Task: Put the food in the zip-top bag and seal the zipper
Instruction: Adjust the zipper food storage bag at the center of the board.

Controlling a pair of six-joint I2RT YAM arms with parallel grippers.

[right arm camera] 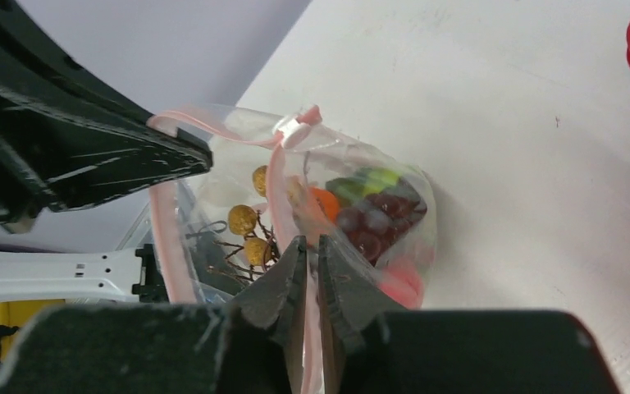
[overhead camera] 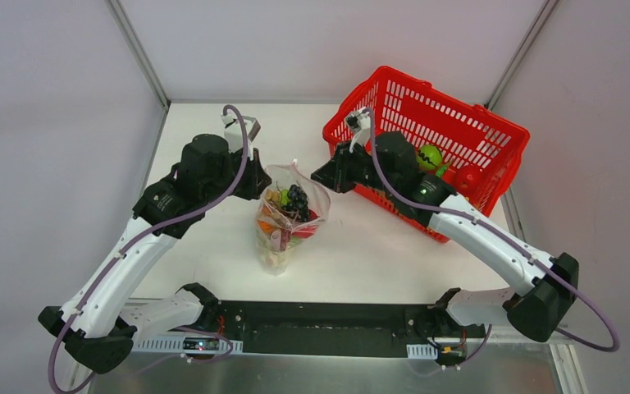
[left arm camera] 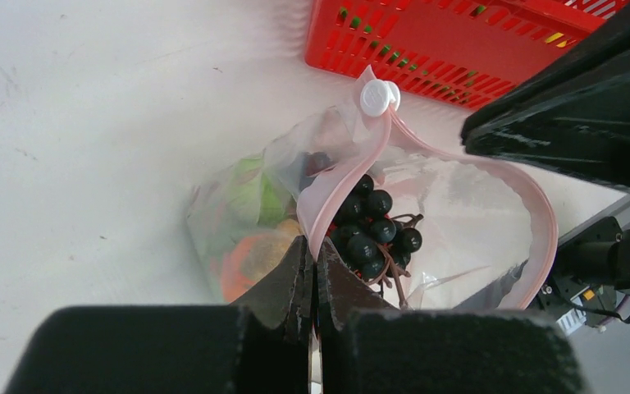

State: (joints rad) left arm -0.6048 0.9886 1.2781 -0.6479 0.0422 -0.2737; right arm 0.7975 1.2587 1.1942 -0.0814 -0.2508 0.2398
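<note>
The zip-top bag (overhead camera: pixel 283 230) stands full on the tabletop (overhead camera: pixel 377 246) between the arms. The left pincer (left arm camera: pixel 312 271) and the right pincer (right arm camera: pixel 312 263) each clamp the zipper (left arm camera: pixel 545 226) on opposite sides of the open mouth. It seems best to draw the sides together evenly, keeping the grapes (left arm camera: pixel 373 230) below.

We see a robotics lab's test cell: a white table (overhead camera: pixel 213 139) boxed in by plain grey panels (overhead camera: pixel 49 123) on aluminium posts (overhead camera: pixel 135 49). Two white-and-black robot arms (overhead camera: pixel 123 271) sit on a black rail (overhead camera: pixel 320 328) at its near edge, with purple cables (overhead camera: pixel 595 328) looping loose and small circuit boards (overhead camera: pixel 201 345) exposed. The only groceries are toy fruit (overhead camera: pixel 432 158) in a red mesh basket (overhead camera: pixel 459 123) and a zip-top bag.
</note>
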